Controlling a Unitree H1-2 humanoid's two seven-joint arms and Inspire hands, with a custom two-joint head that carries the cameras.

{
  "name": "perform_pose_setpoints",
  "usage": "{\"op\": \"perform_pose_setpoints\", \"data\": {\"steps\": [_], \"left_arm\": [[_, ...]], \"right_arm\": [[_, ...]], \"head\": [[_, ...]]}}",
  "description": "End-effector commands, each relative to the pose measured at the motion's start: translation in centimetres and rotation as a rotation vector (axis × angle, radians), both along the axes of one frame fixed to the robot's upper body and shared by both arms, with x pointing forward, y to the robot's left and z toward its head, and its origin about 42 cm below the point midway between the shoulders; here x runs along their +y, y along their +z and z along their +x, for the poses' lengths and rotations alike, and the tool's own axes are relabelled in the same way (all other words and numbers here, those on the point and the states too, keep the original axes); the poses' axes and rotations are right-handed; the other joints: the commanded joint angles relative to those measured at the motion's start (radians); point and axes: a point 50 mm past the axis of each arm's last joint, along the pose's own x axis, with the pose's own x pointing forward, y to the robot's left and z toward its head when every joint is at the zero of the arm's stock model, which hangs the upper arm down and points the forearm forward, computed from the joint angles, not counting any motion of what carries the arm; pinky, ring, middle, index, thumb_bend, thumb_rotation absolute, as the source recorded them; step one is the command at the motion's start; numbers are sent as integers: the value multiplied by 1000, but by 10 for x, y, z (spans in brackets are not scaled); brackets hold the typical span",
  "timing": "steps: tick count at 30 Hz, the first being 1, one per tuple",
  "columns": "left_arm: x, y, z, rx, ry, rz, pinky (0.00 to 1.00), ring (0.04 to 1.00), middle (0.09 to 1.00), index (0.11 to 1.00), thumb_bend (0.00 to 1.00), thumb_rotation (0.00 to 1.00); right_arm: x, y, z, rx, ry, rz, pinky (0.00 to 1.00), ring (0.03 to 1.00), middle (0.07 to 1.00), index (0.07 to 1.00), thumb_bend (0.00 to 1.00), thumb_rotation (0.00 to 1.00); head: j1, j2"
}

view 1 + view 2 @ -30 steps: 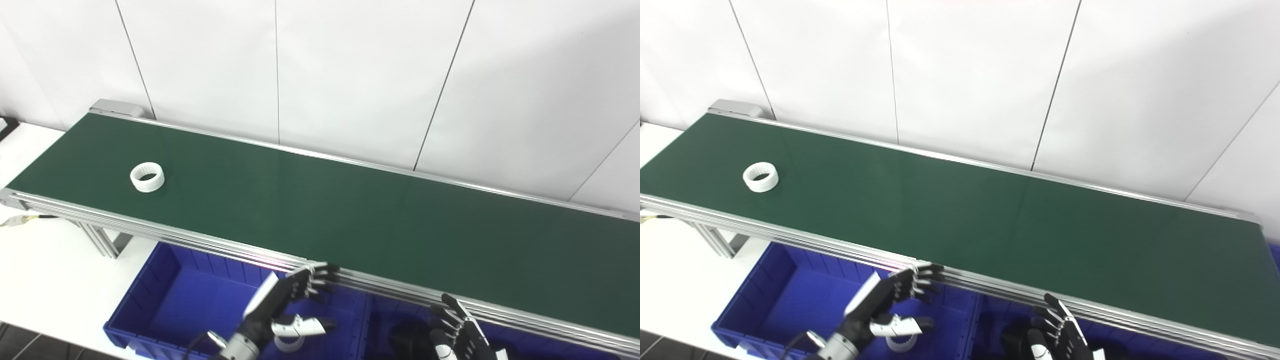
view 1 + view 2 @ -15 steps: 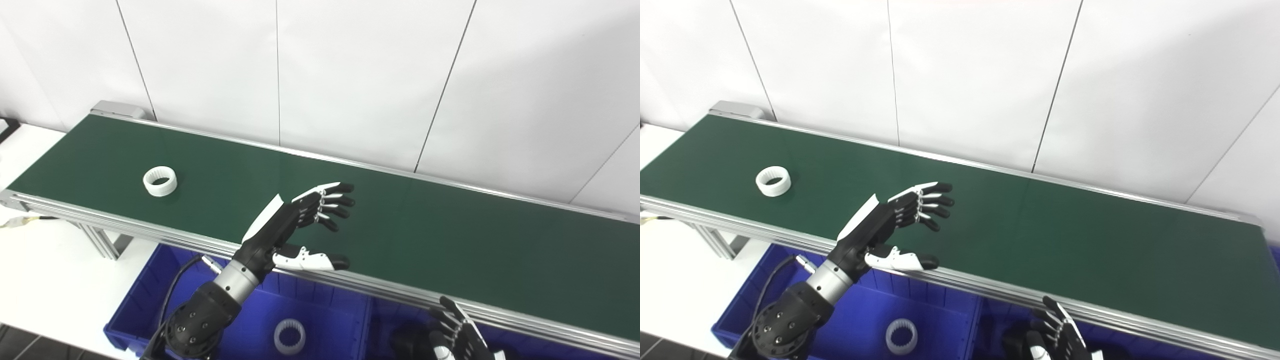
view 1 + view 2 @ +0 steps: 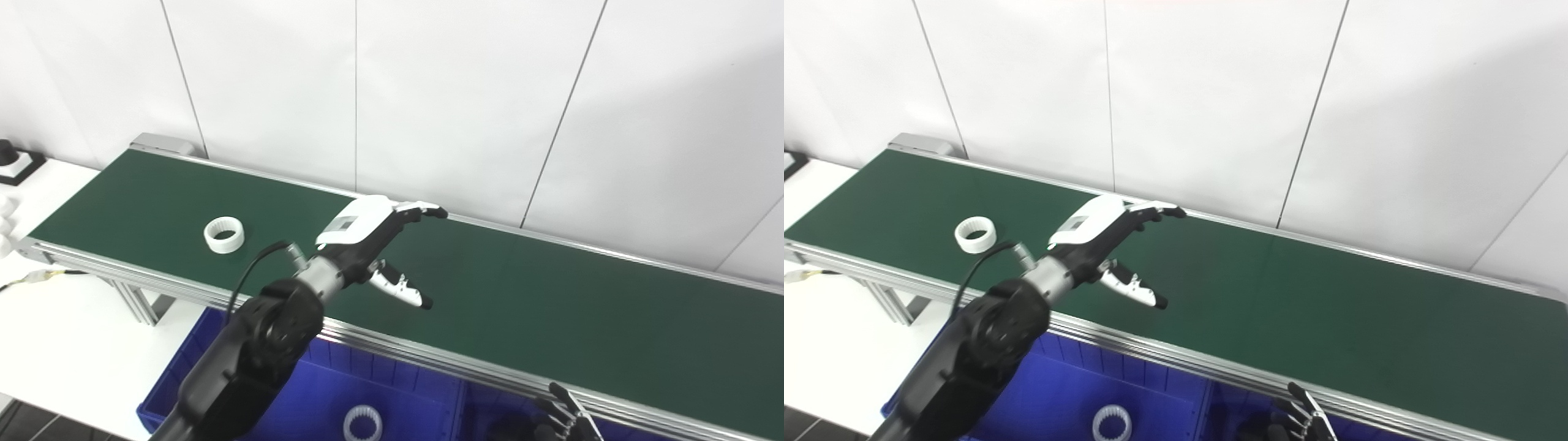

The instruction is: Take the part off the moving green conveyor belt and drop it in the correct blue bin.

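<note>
White ring part [image 3: 224, 235] flat on green belt [image 3: 551, 306], well apart from left hand [image 3: 373, 245], on its wrist side. Hand spread, empty, hovering over belt. Pre-grasp step. Next: meet ring, close around it. Right hand [image 3: 566, 419] low by blue bin [image 3: 392, 380]; state unclear.

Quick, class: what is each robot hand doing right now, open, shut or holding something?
Left hand: open, empty, above the green conveyor belt.
Right hand: only fingertips show at the bottom edge; cannot tell.
</note>
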Motion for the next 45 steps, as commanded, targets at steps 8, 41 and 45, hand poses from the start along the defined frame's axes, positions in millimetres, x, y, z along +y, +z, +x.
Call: {"op": "perform_pose_setpoints", "data": {"steps": [8,41,45], "left_arm": [[1,18,43,40,15,176,801,906,902,837,923,161],[31,-16,81,243,60,340,918,930,905,816,902,2],[33,-18,81,251,63,351,927,926,905,818,908,1]], "right_arm": [[-1,10,9,-85,1,41,664,739,778,873,350,621],[3,8,11,-93,2,34,648,725,770,866,353,622],[3,9,10,-87,1,33,651,729,772,866,374,643]], "head": [[38,-21],[15,-21],[10,-21]]}}
